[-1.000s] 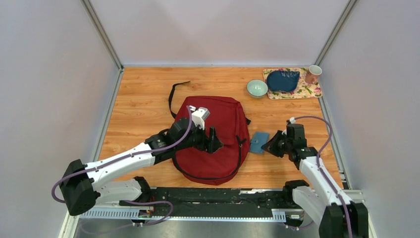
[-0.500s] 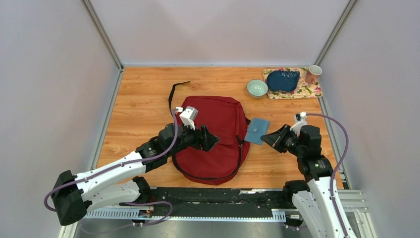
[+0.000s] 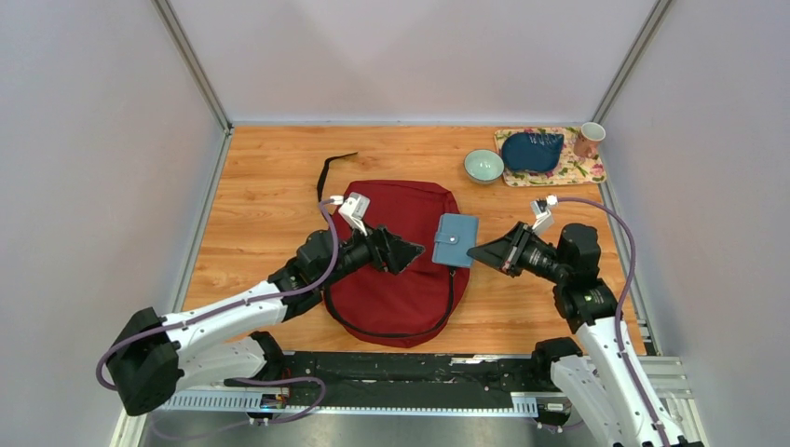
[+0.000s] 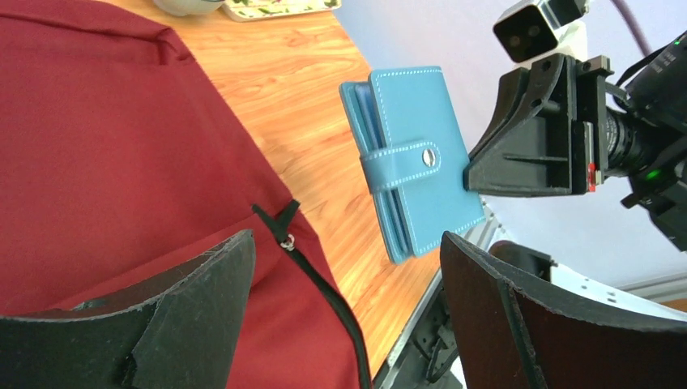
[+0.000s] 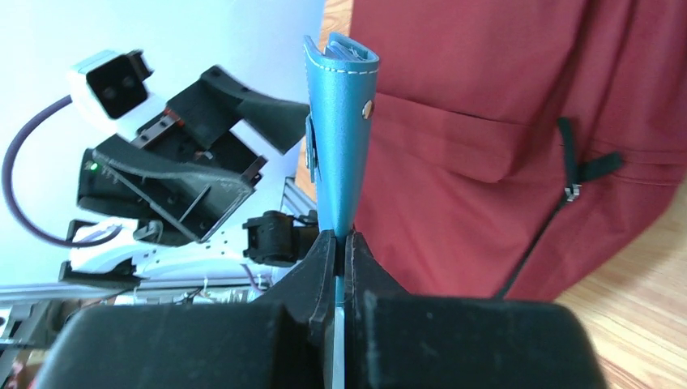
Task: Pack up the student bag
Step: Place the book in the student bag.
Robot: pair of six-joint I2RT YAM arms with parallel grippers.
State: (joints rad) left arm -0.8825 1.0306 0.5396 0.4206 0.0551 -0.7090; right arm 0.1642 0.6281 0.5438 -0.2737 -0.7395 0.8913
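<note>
Since a second ago the right pincer [image 3: 473, 250] has carried the blue wallet [image 3: 456, 240] from the table [image 3: 261, 186] to above the student bag [image 3: 396, 289], which lies flat under both pincers. It clenches the wallet's edge, probably to hand it over; the left pincer [image 3: 411, 252], just beside, stands wide apart, touching nothing.

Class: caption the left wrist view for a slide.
Right gripper holds the blue wallet before the open left gripper, beside the red student bag.
</note>
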